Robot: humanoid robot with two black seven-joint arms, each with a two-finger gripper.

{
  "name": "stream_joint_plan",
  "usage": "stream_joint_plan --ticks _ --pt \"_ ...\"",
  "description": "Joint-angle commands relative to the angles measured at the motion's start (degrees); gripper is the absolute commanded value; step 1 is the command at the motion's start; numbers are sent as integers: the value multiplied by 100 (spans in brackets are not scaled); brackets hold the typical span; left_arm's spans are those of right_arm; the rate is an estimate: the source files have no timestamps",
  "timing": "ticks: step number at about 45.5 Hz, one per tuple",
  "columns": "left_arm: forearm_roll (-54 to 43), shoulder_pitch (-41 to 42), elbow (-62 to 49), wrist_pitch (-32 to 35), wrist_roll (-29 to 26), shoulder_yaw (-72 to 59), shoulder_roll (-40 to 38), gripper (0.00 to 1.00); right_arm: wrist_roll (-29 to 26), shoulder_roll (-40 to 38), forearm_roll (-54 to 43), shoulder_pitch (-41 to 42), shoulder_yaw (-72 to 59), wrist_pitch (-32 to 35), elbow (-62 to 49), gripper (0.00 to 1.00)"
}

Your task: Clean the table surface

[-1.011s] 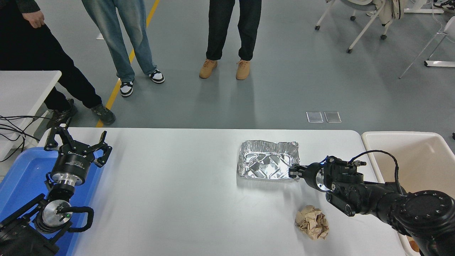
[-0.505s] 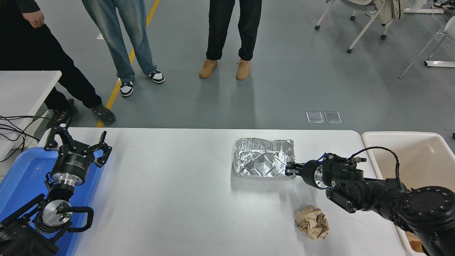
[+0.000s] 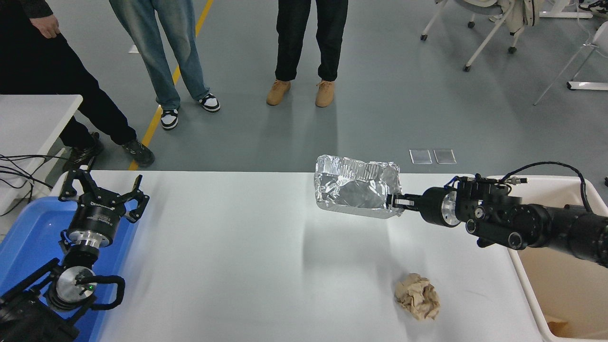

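I have the right end effector (image 3: pixel 395 201) clamped on the foil tray's (image 3: pixel 356 186) rim, tray lifted off the counter (image 3: pixel 247 247), to bin it at three o'clock. Paper wad (image 3: pixel 418 302) remains at five. Left end effector (image 3: pixel 102 194) parked, apart.

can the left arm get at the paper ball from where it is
Probably not easily: the left gripper is parked over the blue bin, the paper ball far across the table. Nothing blocks the way.
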Motion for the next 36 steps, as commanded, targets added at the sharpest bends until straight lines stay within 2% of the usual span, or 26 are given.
stream_joint_plan --ticks 1,24,36 --pt "0 0 0 0 -6 0 -5 99 13 -824 3 592 -6 39 859 0" --pt "0 0 0 0 2 0 4 99 39 -2098 -32 1620 47 206 1976 0" --pt "0 0 0 0 -6 0 -5 99 65 -2687 -393 1691 108 215 2108 0"
